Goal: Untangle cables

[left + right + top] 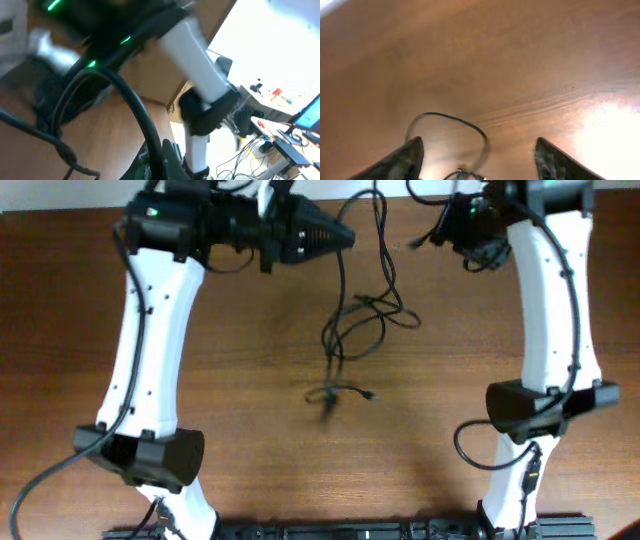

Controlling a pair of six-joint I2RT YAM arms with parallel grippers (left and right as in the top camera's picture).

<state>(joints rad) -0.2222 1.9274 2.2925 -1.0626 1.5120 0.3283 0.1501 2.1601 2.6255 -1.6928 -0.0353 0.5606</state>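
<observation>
Thin black cables (365, 315) lie in a loose tangle on the wooden table at the top centre, and a small knotted bit (330, 392) lies below them. My left gripper (348, 237) points right at the tangle's upper left, and one strand hangs down from its tip. In the blurred left wrist view its fingers (162, 160) are closed around a black cable (135, 105). My right gripper (440, 232) is at the top right, beside a plug end. In the right wrist view its fingers (479, 142) are wide apart over a cable loop (450, 116).
The brown wooden table (250, 400) fills the overhead view. Both white arms stand at the sides with their bases (150, 455) near the front edge. The left wrist view shows the right arm (200, 65) and a cluttered desk (280, 135) beyond the table.
</observation>
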